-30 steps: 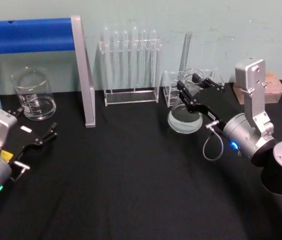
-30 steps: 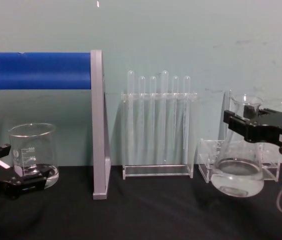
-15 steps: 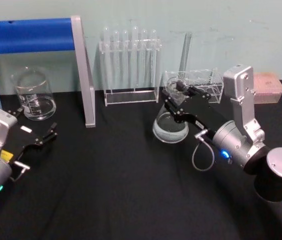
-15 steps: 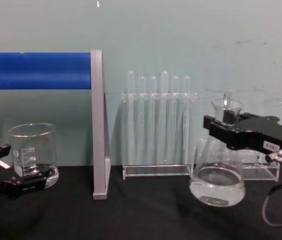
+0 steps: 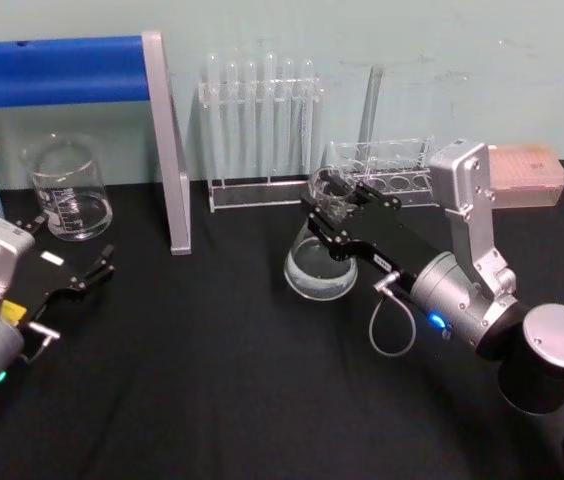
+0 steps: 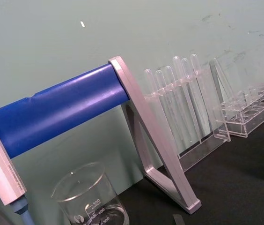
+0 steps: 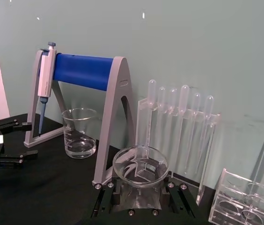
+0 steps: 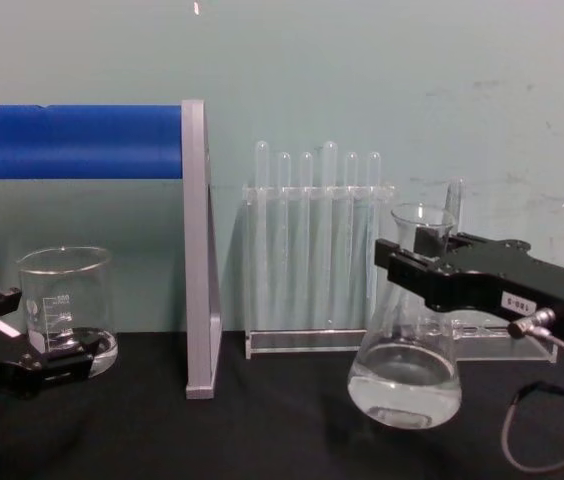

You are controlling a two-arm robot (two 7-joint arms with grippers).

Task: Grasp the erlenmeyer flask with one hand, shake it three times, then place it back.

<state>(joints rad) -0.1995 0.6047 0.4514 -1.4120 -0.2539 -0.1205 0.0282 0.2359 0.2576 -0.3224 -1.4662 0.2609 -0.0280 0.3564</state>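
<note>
Erlenmeyer flask (image 5: 318, 272) is grasped at the neck by the right claw (image 5: 328, 207), raised off the counter (image 5: 242, 385) before the test-tube rack (image 5: 262, 185). Short, upright shakes are advised. Left claw (image 5: 100, 266) is parked, released.

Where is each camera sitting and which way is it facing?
Head: high, looking down at the table; both arms show, left gripper open, right gripper shut on the flask.
Chest: low, looking level across at the tube rack; both grippers enter from the sides.
Left wrist: low at the table's left, facing beaker and blue stand.
Right wrist: just behind the flask, facing the stand; its fingers clamp the neck.
Shared: both wrist views see beaker, stand and rack.
</note>
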